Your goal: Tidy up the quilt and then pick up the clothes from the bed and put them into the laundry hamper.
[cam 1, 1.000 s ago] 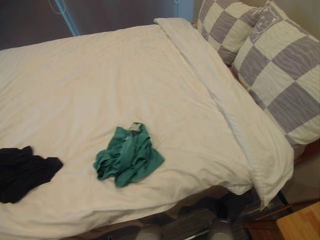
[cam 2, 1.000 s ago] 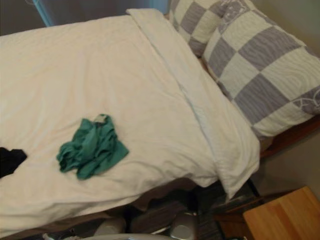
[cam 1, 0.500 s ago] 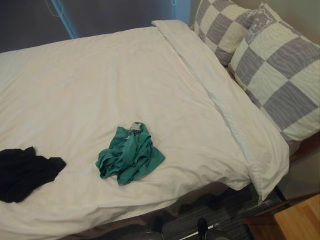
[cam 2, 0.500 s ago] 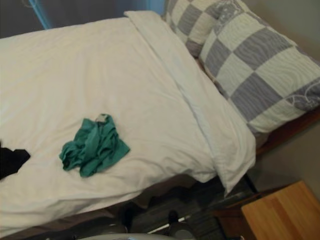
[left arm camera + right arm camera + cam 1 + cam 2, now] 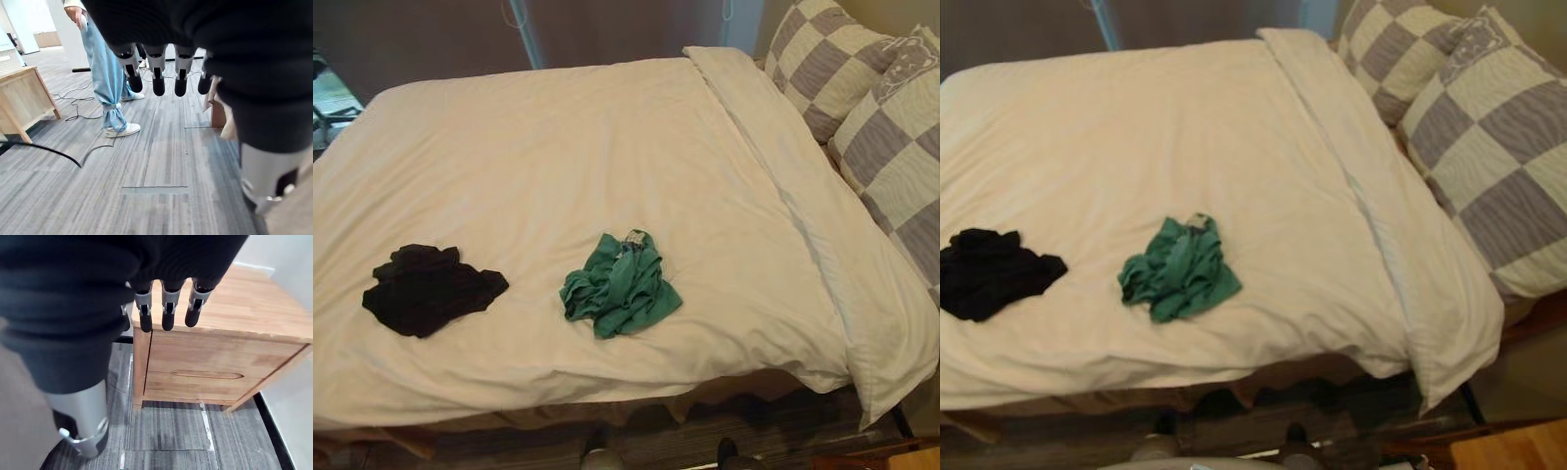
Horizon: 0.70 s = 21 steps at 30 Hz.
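Surroundings first: two checked pillows (image 5: 1469, 127) in grey and cream lean at the head of the bed, just beside the quilt's folded-back band. Wooden nightstand (image 5: 215, 352) with one drawer stands on grey striped carpet (image 5: 161, 166) close to the right hand. Second wooden piece of furniture (image 5: 22, 98) shows at the edge of the left wrist view, and a person in light blue trousers and white shoes (image 5: 110, 83) stands on the carpet beyond the left hand. Nothing lies between the clothes and the near edge of the bed.

Writing: none legible (a pale bear-like figure is printed on one pillow corner, no text readable).

Quilt (image 5: 587, 157): off-white, spread flat over nearly the whole bed, with shallow creases and a smooth turned-down strip along the pillow side; its near edge hangs over the bed side.

Clothes: green garment (image 5: 619, 286), crumpled into a loose heap, sits on the quilt toward the near edge, about mid-bed. Black garment (image 5: 429, 288), also bunched, lies on the quilt to its left, well apart from it.

Left hand (image 5: 156, 73): hanging over the carpet, fingers straight and relaxed, grasping nothing. Right hand (image 5: 166, 308): hanging in front of the nightstand, fingers likewise released and empty.
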### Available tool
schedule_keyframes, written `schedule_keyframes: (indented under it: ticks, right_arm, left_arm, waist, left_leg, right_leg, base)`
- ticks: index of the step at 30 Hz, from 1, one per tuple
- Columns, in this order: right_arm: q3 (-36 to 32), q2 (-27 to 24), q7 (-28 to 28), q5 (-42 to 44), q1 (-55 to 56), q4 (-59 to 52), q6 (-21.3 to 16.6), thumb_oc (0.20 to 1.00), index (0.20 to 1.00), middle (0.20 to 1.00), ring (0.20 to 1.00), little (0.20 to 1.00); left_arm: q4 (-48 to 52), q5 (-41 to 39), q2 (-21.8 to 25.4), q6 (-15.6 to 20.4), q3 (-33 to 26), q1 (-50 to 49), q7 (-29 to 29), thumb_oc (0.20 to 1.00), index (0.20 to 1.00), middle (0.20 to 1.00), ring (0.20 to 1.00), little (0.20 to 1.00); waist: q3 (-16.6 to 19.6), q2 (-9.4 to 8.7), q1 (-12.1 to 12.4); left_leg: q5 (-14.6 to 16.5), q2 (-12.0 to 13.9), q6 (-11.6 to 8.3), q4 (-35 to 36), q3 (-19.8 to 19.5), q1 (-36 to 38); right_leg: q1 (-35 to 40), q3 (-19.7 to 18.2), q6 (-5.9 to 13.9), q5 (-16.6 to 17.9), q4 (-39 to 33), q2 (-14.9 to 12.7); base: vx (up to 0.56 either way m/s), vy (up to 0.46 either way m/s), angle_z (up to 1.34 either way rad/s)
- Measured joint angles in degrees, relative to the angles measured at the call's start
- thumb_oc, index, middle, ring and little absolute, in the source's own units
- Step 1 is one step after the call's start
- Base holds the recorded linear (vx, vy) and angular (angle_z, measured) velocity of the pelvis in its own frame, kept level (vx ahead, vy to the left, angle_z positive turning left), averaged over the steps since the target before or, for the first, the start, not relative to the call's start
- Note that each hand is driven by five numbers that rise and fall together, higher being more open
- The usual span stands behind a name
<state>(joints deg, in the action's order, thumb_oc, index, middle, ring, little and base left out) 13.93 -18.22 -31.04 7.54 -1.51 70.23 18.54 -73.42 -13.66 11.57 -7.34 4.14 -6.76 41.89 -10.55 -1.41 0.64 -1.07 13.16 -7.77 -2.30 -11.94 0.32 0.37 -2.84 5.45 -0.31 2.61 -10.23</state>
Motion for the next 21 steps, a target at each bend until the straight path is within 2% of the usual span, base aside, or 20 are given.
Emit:
schedule_keyframes:
  ticks: [1, 2, 3, 5, 6, 8, 9, 10, 11, 12, 13, 14, 15, 16, 17, 19, 21]
  right_arm:
    - [-0.1, -0.9, 0.0, -0.9, 0.0, -0.1, -0.2, 1.000, 1.000, 1.000, 1.000, 1.000]
    - [0.0, -0.9, 0.0, -1.0, -0.2, 0.1, -0.2, 1.000, 1.000, 1.000, 1.000, 1.000]
    - [0.0, -0.5, -0.1, -1.1, -0.4, 0.2, -0.2, 1.000, 1.000, 1.000, 1.000, 1.000]
    - [0.1, 2.0, -0.4, -1.3, 0.4, 0.0, -0.2, 1.000, 1.000, 1.000, 1.000, 1.000]
    - [0.2, 2.7, -0.5, -1.3, 0.9, -0.1, -0.1, 1.000, 1.000, 1.000, 1.000, 1.000]
    - [0.8, 4.7, 0.8, -3.0, 1.6, -0.2, -0.5, 1.000, 1.000, 1.000, 1.000, 1.000]
    - [2.9, 6.2, 2.3, -4.8, 1.4, -0.5, -0.9, 1.000, 1.000, 1.000, 1.000, 1.000]
    - [3.2, 6.6, 2.5, -5.2, 1.2, -0.6, -0.9, 1.000, 1.000, 1.000, 1.000, 1.000]
    - [3.0, 6.5, 2.7, -5.3, 1.5, -0.5, -0.9, 1.000, 1.000, 1.000, 1.000, 1.000]
    - [2.3, 6.4, 3.3, -5.2, 1.1, -0.2, -1.0, 1.000, 1.000, 1.000, 1.000, 1.000]
    - [2.4, 6.2, 3.8, -5.2, 1.2, 0.2, -1.1, 1.000, 1.000, 1.000, 1.000, 1.000]
    - [2.4, 5.8, 3.9, -5.6, 0.9, -0.9, -1.5, 1.000, 1.000, 1.000, 1.000, 1.000]
    - [2.5, 5.6, 4.0, -6.6, 1.2, -1.4, -1.6, 1.000, 1.000, 1.000, 1.000, 1.000]
    - [2.6, 5.5, 4.0, -7.3, 1.3, -1.6, -1.6, 1.000, 1.000, 1.000, 1.000, 1.000]
    - [2.9, 4.8, 4.0, -7.3, 1.7, -1.6, -1.4, 1.000, 1.000, 1.000, 1.000, 1.000]
    - [2.9, 4.0, 3.9, -7.3, 1.6, -1.7, -1.3, 1.000, 1.000, 1.000, 1.000, 1.000]
    - [3.0, 4.0, 3.8, -7.3, 1.4, -2.0, -1.2, 1.000, 1.000, 1.000, 1.000, 1.000]
  left_arm:
    - [0.7, 1.8, -0.2, 0.5, 0.8, 0.4, 0.1, 1.000, 1.000, 1.000, 1.000, 1.000]
    - [1.2, 4.2, 0.1, 1.1, 1.7, 1.4, 0.0, 1.000, 1.000, 1.000, 1.000, 1.000]
    - [1.9, 6.0, 0.6, 1.4, 2.9, 2.6, 0.0, 1.000, 1.000, 1.000, 1.000, 1.000]
    - [4.1, 8.3, 3.3, 1.9, 7.3, 7.7, -1.3, 1.000, 1.000, 1.000, 1.000, 1.000]
    - [4.2, 8.2, 3.6, 1.9, 8.4, 9.2, -1.4, 1.000, 1.000, 1.000, 1.000, 1.000]
    - [5.4, 8.4, 3.9, 1.9, 8.8, 11.3, -1.1, 1.000, 1.000, 1.000, 1.000, 1.000]
    - [5.5, 8.2, 4.6, 1.3, 7.3, 10.9, -1.1, 1.000, 1.000, 1.000, 1.000, 1.000]
    - [5.6, 8.1, 4.4, 0.6, 5.8, 10.4, -1.5, 1.000, 1.000, 1.000, 1.000, 1.000]
    - [5.0, 7.8, 4.1, -0.2, 3.8, 9.1, -1.9, 1.000, 1.000, 1.000, 1.000, 1.000]
    - [3.9, 7.4, 3.8, -0.5, 2.5, 7.9, -2.9, 1.000, 1.000, 1.000, 1.000, 1.000]
    - [3.4, 7.1, 3.8, -1.1, 2.3, 7.3, -3.5, 1.000, 1.000, 1.000, 1.000, 1.000]
    - [1.7, 6.9, 3.8, -2.6, 2.2, 6.0, -4.3, 1.000, 1.000, 1.000, 1.000, 1.000]
    - [1.0, 6.2, 3.9, -3.1, 2.1, 5.7, -4.6, 1.000, 1.000, 1.000, 1.000, 1.000]
    - [1.0, 4.5, 3.9, -3.5, 2.1, 5.8, -4.7, 1.000, 1.000, 1.000, 1.000, 1.000]
    - [1.0, 0.5, 3.7, -4.4, 2.0, 5.6, -4.6, 1.000, 1.000, 1.000, 1.000, 1.000]
    - [1.7, -3.5, 2.5, -4.5, 1.6, 5.4, -4.4, 1.000, 1.000, 1.000, 1.000, 1.000]
    - [3.1, -4.1, 1.8, -5.1, 1.7, 5.4, -3.9, 1.000, 1.000, 1.000, 1.000, 1.000]
  waist:
    - [-0.3, 1.24, 0.0]
    - [-1.1, 0.60, 0.0]
    - [-1.8, -0.15, 0.1]
    - [-3.8, -3.68, -0.6]
    - [-4.2, -3.31, -0.4]
    - [-4.3, -2.98, -0.2]
    - [-4.6, -1.93, 1.3]
    - [-4.6, -1.67, 2.2]
    - [-4.6, -1.10, 2.2]
    - [-4.5, -0.57, 2.3]
    - [-4.2, 0.03, 1.8]
    - [-3.5, 0.33, 0.7]
    - [-3.2, -0.32, 0.8]
    - [-3.0, -0.73, 0.6]
    - [-2.8, -0.99, 0.3]
    - [-1.8, -0.15, -0.7]
    - [-0.6, 0.13, -0.6]
  left_leg:
    - [3.3, -0.5, -1.61, 1.2, 0.7, 1.8]
    - [5.1, -2.5, -2.12, 1.3, 1.2, 1.7]
    - [5.7, -4.2, -1.48, 1.1, 1.6, 1.2]
    - [7.8, -11.1, 0.86, -3.8, 2.2, -1.6]
    - [8.8, -12.4, 1.92, -5.5, 2.5, -2.3]
    - [9.4, -13.9, 3.84, -7.8, 4.0, -3.3]
    - [9.0, -12.8, 6.18, -8.6, 8.8, -4.1]
    - [8.9, -12.3, 6.56, -8.1, 10.3, -3.6]
    - [8.0, -12.4, 7.26, -5.8, 12.1, -1.8]
    - [7.2, -11.7, 7.46, -3.5, 13.6, -0.2]
    - [6.7, -11.2, 7.32, -2.2, 13.6, 0.1]
    - [5.4, -10.8, 7.35, -0.2, 13.5, -0.1]
    - [3.9, -10.9, 7.56, 1.2, 13.5, 0.0]
    - [3.1, -11.1, 7.31, 2.4, 13.5, 0.5]
    - [1.6, -11.8, 6.83, 4.5, 12.7, 1.8]
    - [0.6, -11.7, 6.44, 6.0, 11.7, 2.7]
    - [0.3, -11.2, 6.21, 6.4, 11.0, 2.8]
  right_leg:
    - [-0.9, -1.6, 2.74, 0.7, 0.3, -1.0]
    - [-1.6, -2.7, 3.93, 0.3, 0.5, -2.2]
    - [-1.8, -3.9, 3.89, 0.1, 0.2, -3.7]
    - [-2.6, -7.0, 1.78, 5.1, 1.7, -10.0]
    - [-3.5, -8.5, 0.71, 8.6, 2.4, -10.6]
    - [-6.5, -7.6, 0.48, 16.1, 3.4, -10.8]
    - [-9.3, -1.5, 1.26, 17.8, 4.7, -10.7]
    - [-10.3, 1.2, 2.12, 16.2, 6.8, -10.6]
    - [-10.0, 4.2, 4.30, 11.7, 9.8, -8.9]
    - [-9.5, 2.5, 5.35, 8.1, 11.5, -6.4]
    - [-8.8, 2.2, 4.69, 5.6, 11.9, -4.1]
    - [-6.8, 2.9, 4.71, 1.4, 11.5, 0.5]
    - [-4.9, 3.6, 3.85, -1.2, 8.9, 2.6]
    - [-2.9, 3.9, 2.72, -1.8, 5.7, 3.9]
    - [1.6, 3.8, 0.77, -1.8, -0.6, 4.3]
    - [3.4, 4.0, 0.77, -0.9, -2.6, 5.2]
    - [3.8, 4.5, 0.44, -1.1, -2.8, 5.7]
  base:
    - [-0.08, 0.726, -0.64]
    - [-0.06, 0.606, -0.32]
    - [-0.07, 0.610, -0.08]
    - [-0.11, 0.576, 0.19]
    - [-0.11, 0.444, 0.15]
    - [-0.06, 0.292, -0.56]
    - [-0.04, 0.364, -1.15]
    - [-0.03, 0.350, -1.28]
    - [-0.01, 0.255, -0.99]
    - [0.01, 0.149, -0.87]
    - [0.07, 0.104, -0.63]
    - [0.11, 0.079, -0.37]
    - [0.11, 0.009, -0.15]
    - [0.10, -0.066, 0.06]
    - [0.05, -0.053, 0.21]
    - [0.07, -0.105, 0.27]
    - [0.11, -0.139, 0.19]
